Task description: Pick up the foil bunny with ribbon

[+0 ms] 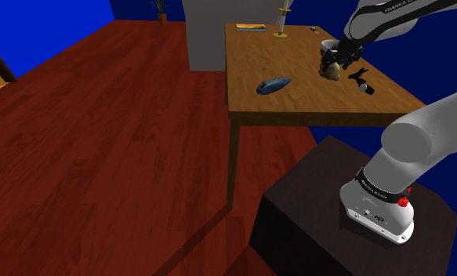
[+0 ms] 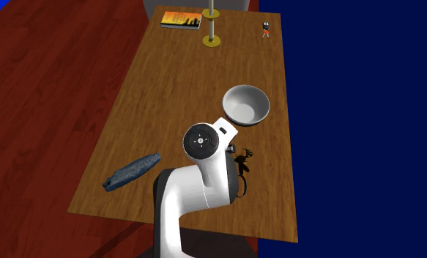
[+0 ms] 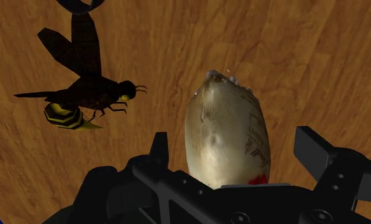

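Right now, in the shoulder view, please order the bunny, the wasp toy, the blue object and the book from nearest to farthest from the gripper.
1. Pale bunny, between the open fingers of the gripper.
2. Wasp toy, beside it on the view's right.
3. Blue object, farther off on the view's left.
4. Book, at the far edge of the table.

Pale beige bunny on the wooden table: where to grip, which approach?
Grip the pale beige, egg-shaped bunny across its narrow width at mid-body, coming down from above. It is elongated with bulging flanks, and the open black gripper straddles those flanks without touching. Probably avoid the tapered end, where fingers could slip. The black-and-yellow wasp figure lies apart, so it shouldn't obstruct.
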Action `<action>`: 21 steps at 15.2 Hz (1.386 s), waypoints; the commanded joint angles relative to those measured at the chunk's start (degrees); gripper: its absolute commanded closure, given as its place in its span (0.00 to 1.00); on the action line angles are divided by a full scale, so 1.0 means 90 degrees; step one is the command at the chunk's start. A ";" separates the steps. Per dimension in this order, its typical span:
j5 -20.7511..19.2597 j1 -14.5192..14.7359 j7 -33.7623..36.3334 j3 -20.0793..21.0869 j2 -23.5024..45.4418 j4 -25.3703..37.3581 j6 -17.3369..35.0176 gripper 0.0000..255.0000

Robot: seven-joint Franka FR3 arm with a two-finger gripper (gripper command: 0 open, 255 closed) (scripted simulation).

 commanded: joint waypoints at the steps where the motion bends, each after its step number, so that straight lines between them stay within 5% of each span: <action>1: -0.0007 -0.0002 0.0010 0.0000 0.0013 -0.0020 0.0035 1.00; 10: -0.0007 -0.0003 0.0001 -0.0008 0.0015 -0.0017 0.0037 1.00; 21: 0.0176 0.0067 -0.0127 0.0159 -0.0419 0.0629 -0.1037 1.00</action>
